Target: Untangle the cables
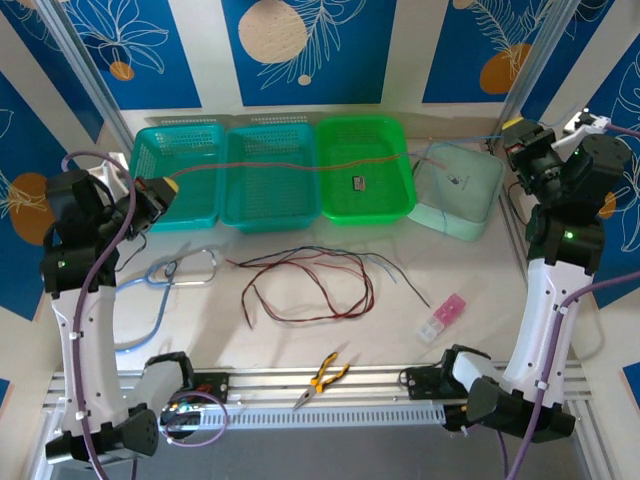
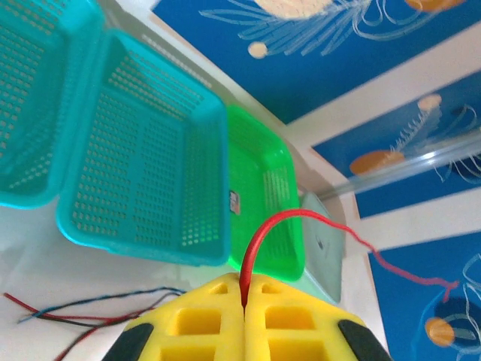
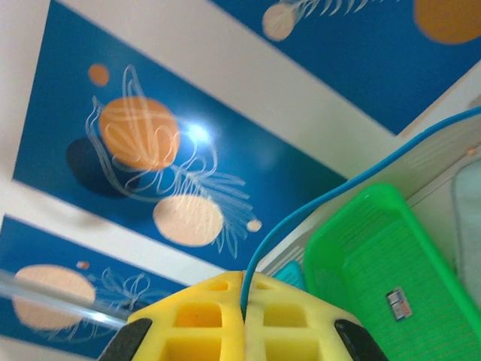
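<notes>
cables (image 1: 300,262): very thin, long wires in red, dark brown, black and blue-grey.

- Most lie as one loose bundle (image 1: 315,288) at dead centre of the table (image 1: 500,280) in the top view. The strands cross each other, with one big loop bulging toward 3 o'clock, a narrower one toward 7 and a couple of free ends trailing toward 4.
- Two strands are up off the table.
  - The red cable (image 1: 300,166) is stretched in the air from 9 o'clock toward 2, spanning all three baskets. Can't tell where its far end goes.
  - The blue cable (image 3: 338,192) arcs away from the right gripper above the green basket's rim.

Grippers:
- left gripper (image 1: 168,188) is at 9 o'clock, clamped on the red cable. In the wrist view the yellow fingers (image 2: 203,323) are pressed together and the wire comes out of the seam.
- right gripper (image 1: 514,124) is at 2 o'clock, raised and clamped on the blue cable in the same way.

Containers, in a row at 12 o'clock:
- left teal basket (image 1: 195,150) and middle teal basket (image 1: 270,195): mesh floors show, with the red cable crossing above them.
- green basket (image 1: 380,195): one small dark tag (image 1: 357,183) on the floor.
- mint box (image 1: 460,195) at 1 o'clock: lid on, contents hidden.
</notes>
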Action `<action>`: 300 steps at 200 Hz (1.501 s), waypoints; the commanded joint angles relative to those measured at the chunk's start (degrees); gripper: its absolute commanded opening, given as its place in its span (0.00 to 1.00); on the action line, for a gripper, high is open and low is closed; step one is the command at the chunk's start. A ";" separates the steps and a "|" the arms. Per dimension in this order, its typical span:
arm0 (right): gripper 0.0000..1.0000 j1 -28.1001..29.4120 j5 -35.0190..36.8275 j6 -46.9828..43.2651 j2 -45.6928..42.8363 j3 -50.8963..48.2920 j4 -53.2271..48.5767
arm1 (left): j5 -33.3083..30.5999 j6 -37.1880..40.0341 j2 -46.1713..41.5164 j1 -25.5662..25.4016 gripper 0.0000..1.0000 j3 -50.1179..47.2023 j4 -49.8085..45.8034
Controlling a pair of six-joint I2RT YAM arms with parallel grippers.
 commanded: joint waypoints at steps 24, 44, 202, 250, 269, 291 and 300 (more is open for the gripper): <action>0.00 -1.90 9.82 0.87 -3.02 -0.61 -2.53 | -6.77 -2.30 -2.17 1.97 0.00 -0.06 3.19; 0.00 -2.06 13.22 -0.60 -3.25 -0.12 -4.51 | -6.14 -4.22 -2.52 2.12 0.00 0.25 5.53; 0.00 33.50 6.92 -7.15 10.42 18.02 6.68 | 2.93 -17.91 4.56 2.19 0.00 17.35 22.37; 0.00 45.85 9.61 -8.55 25.53 34.02 9.51 | 2.34 -18.93 5.98 2.19 0.00 19.44 24.60; 0.00 49.14 9.43 -9.53 32.69 42.27 11.01 | 1.60 -17.74 6.63 2.17 0.00 21.31 23.56; 0.00 50.96 9.54 -10.52 42.08 56.07 9.03 | 1.30 -17.17 7.88 2.16 0.00 23.25 23.72; 0.00 50.91 9.94 -10.57 46.60 63.67 6.83 | 1.61 -16.51 8.61 2.17 0.00 24.53 23.97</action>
